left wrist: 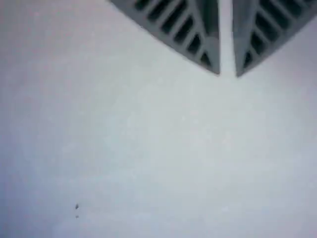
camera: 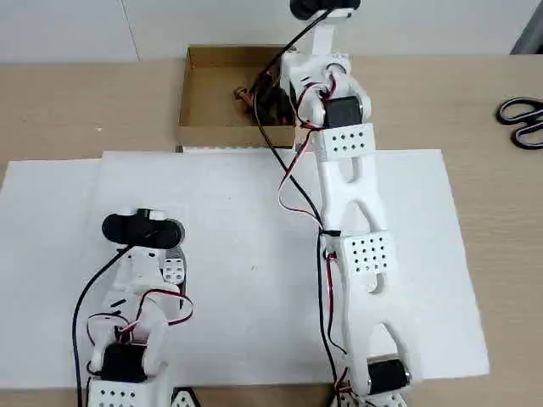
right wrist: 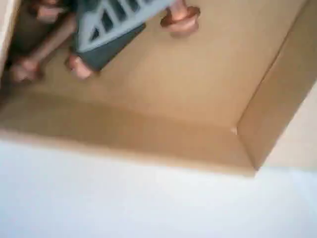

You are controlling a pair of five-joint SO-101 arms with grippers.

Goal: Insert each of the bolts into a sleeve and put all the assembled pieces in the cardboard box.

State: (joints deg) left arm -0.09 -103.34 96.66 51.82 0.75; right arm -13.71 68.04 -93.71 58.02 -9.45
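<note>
The cardboard box (camera: 197, 95) stands at the table's far side. My right arm stretches out to it and my right gripper (camera: 270, 100) is down inside it, at its right end. Several copper-coloured assembled pieces lie on the box floor around the gripper: one flanged piece (right wrist: 181, 20) right at the tip, others (right wrist: 29, 64) against the box wall (right wrist: 277, 99). Whether the gripper holds one is hidden. My left gripper (left wrist: 227, 69) hangs shut and empty low over the white paper (camera: 237, 237), at the near left (camera: 172, 271).
A large white paper sheet covers the middle of the wooden table. Scissors (camera: 522, 119) lie at the far right edge. The right arm's links and red-black cables (camera: 297, 178) cross the paper's right side.
</note>
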